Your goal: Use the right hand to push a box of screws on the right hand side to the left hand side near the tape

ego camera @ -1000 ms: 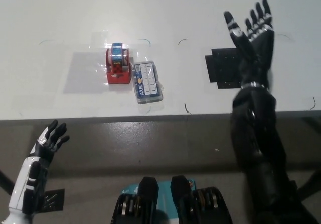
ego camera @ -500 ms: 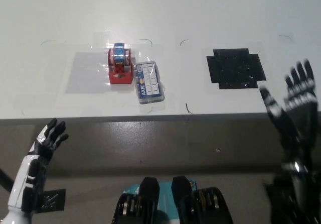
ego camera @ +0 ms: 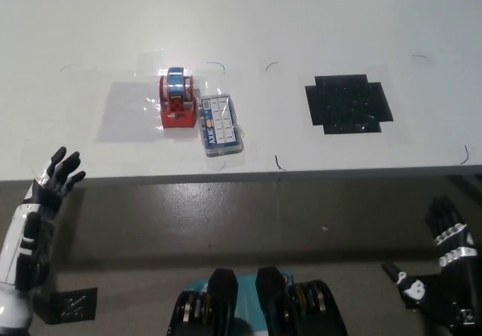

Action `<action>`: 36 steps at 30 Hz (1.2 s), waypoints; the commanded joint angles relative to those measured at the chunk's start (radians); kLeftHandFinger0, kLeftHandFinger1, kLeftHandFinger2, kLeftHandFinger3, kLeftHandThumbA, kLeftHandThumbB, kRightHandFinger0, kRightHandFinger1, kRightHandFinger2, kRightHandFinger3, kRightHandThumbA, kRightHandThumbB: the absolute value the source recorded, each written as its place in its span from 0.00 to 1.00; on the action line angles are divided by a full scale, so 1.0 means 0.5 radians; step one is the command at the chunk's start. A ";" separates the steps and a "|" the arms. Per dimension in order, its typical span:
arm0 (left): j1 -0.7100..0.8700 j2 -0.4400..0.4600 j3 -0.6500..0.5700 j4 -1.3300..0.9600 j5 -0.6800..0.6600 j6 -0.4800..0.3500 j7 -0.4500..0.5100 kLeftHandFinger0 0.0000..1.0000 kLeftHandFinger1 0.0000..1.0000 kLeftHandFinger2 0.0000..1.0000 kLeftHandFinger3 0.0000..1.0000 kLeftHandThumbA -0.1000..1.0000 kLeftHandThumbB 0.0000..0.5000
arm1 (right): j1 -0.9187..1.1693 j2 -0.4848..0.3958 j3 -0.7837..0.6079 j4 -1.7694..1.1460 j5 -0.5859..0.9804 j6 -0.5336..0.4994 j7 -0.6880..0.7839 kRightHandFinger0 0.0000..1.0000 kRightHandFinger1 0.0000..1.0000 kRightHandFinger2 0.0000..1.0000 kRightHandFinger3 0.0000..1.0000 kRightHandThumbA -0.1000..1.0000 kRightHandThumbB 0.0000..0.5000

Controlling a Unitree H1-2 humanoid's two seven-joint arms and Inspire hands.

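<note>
The clear box of screws point(ego camera: 220, 124) with a blue label lies on the white table point(ego camera: 301, 19), touching the right side of the red tape dispenser point(ego camera: 177, 100). My black right hand point(ego camera: 440, 276) is low at the bottom right, off the table and below its front edge, open with fingers spread. My white left hand point(ego camera: 41, 208) is at the left, its fingers reaching up past the table edge, also open. Neither hand touches the box or the tape.
A black cross-shaped patch point(ego camera: 349, 104) marks the table's right side. A greyish rectangle point(ego camera: 128, 110) lies left of the tape dispenser. The table's front edge point(ego camera: 248, 174) runs across the middle, with dark floor below it.
My right arm has pulled back from above the black patch, dropping off the table to the bottom right. The left hand shifted slightly left. Box and tape stayed put.
</note>
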 commanded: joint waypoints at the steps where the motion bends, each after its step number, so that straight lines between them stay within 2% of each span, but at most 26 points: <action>1: -0.055 0.043 0.029 0.020 -0.001 0.009 0.003 1.00 1.00 1.00 1.00 1.00 0.13 | -0.078 0.039 0.035 0.140 -0.099 -0.122 0.106 1.00 1.00 1.00 1.00 1.00 0.60; 6: -0.056 0.024 0.031 0.127 -0.003 -0.037 0.007 1.00 1.00 1.00 1.00 1.00 0.14 | -0.150 0.037 0.019 0.302 -0.249 -0.122 -0.004 1.00 1.00 1.00 1.00 1.00 0.61; 8: -0.044 0.021 0.030 0.175 0.015 -0.047 0.010 1.00 1.00 1.00 1.00 1.00 0.20 | -0.174 0.039 0.012 0.352 -0.262 -0.122 -0.016 1.00 1.00 1.00 1.00 1.00 0.58; 11: -0.025 0.018 0.028 0.239 0.029 -0.084 0.008 1.00 1.00 1.00 1.00 1.00 0.16 | -0.199 0.043 0.002 0.403 -0.229 -0.122 0.006 1.00 1.00 1.00 1.00 1.00 0.59; 13: -0.003 0.020 0.027 0.281 0.064 -0.089 0.017 1.00 1.00 1.00 1.00 1.00 0.19 | -0.200 0.042 0.003 0.414 -0.244 -0.122 -0.001 1.00 1.00 1.00 1.00 1.00 0.60; 20: 0.028 0.025 0.019 0.380 0.200 -0.054 0.052 1.00 1.00 1.00 1.00 1.00 0.08 | -0.250 0.043 -0.025 0.509 -0.231 -0.122 -0.002 1.00 1.00 1.00 1.00 1.00 0.60; 24: 0.023 0.029 0.022 0.428 0.220 -0.033 0.053 1.00 1.00 1.00 1.00 1.00 0.12 | -0.277 0.059 -0.074 0.532 -0.147 -0.122 0.041 1.00 1.00 1.00 1.00 1.00 0.66; 27: 0.012 0.026 0.020 0.449 0.201 -0.034 0.039 1.00 1.00 1.00 1.00 1.00 0.13 | -0.280 0.070 -0.102 0.540 -0.137 -0.122 0.052 1.00 1.00 1.00 1.00 1.00 0.64; 28: 0.010 0.027 0.019 0.455 0.198 -0.039 0.035 1.00 1.00 1.00 1.00 1.00 0.11 | -0.279 0.071 -0.110 0.545 -0.135 -0.122 0.058 1.00 1.00 1.00 1.00 1.00 0.60; 30: 0.002 0.027 0.021 0.482 0.197 -0.069 0.036 1.00 1.00 1.00 1.00 1.00 0.10 | -0.282 0.075 -0.123 0.551 -0.151 -0.122 0.050 1.00 1.00 1.00 1.00 1.00 0.61; 33: -0.005 0.028 0.023 0.496 0.186 -0.061 0.032 1.00 1.00 1.00 1.00 1.00 0.16 | -0.280 0.082 -0.136 0.546 -0.179 -0.122 0.026 1.00 1.00 1.00 1.00 1.00 0.56; 36: -0.008 0.032 0.025 0.493 0.179 -0.074 0.027 1.00 1.00 1.00 1.00 1.00 0.13 | -0.281 0.089 -0.146 0.542 -0.170 -0.122 0.031 1.00 1.00 1.00 1.00 1.00 0.54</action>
